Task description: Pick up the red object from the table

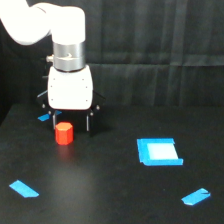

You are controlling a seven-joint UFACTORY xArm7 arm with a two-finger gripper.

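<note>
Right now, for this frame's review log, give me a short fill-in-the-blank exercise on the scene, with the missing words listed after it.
1. The red object stands on the ____ table.
2. The gripper has a ____ body and dark fingers.
3. The light blue square lies toward the exterior view's ____ of the red object.
4. The red object sits nearest the finger on the exterior view's ____.

Missing words: black; white; right; left
</note>
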